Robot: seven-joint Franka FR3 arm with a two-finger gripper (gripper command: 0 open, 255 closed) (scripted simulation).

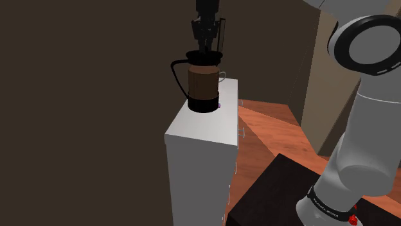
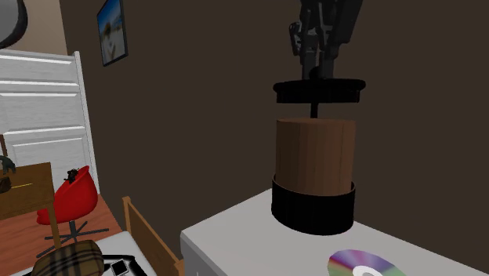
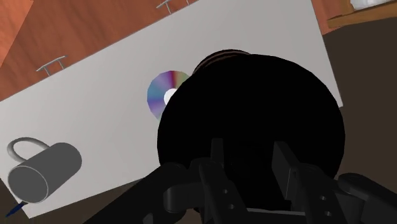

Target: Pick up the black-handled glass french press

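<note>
The french press point(image 1: 204, 83) stands upright on a white dresser point(image 1: 199, 131); it has a black base, a curved black handle, a wide black lid and brown liquid inside. My gripper point(image 1: 205, 45) comes straight down onto the middle of the lid. From the second exterior view the gripper point(image 2: 317, 67) sits just above the lid of the press point(image 2: 313, 165), at its plunger top. The black lid point(image 3: 254, 108) lies directly under the gripper point(image 3: 249, 159), whose fingers stand a narrow gap apart, clasping the plunger knob.
A shiny disc point(image 3: 162, 92) lies on the dresser top point(image 3: 114, 108) beside the press. A grey mug point(image 3: 44, 172) stands upright farther off. The dark stand point(image 1: 276, 192) is at the lower right, and a red chair point(image 2: 74, 196) stands on the floor.
</note>
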